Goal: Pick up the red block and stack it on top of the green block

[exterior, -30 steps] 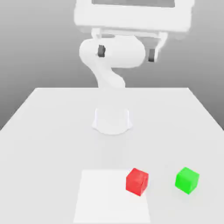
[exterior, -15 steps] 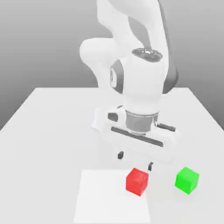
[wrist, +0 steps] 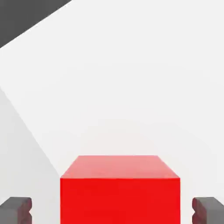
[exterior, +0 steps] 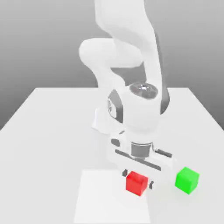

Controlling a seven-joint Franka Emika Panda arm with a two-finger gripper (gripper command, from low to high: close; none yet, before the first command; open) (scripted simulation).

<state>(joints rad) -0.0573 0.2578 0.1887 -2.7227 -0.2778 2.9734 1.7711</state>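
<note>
I had the gripper (exterior: 138, 179) down around the red block (exterior: 136, 182) on the table (exterior: 52, 131), fingers (wrist: 17, 209) either side with a gap showing, not yet clamped. Next I needed to pinch, lift, and carry to the green block (exterior: 187, 180) nearby.

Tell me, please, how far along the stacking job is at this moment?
Done: the gripper sits low around the red block, a finger on each side. In hand: the hand view shows gaps between the fingers and the block, so no grip yet. Left: grasp, lift, and set it on the green block.
</note>
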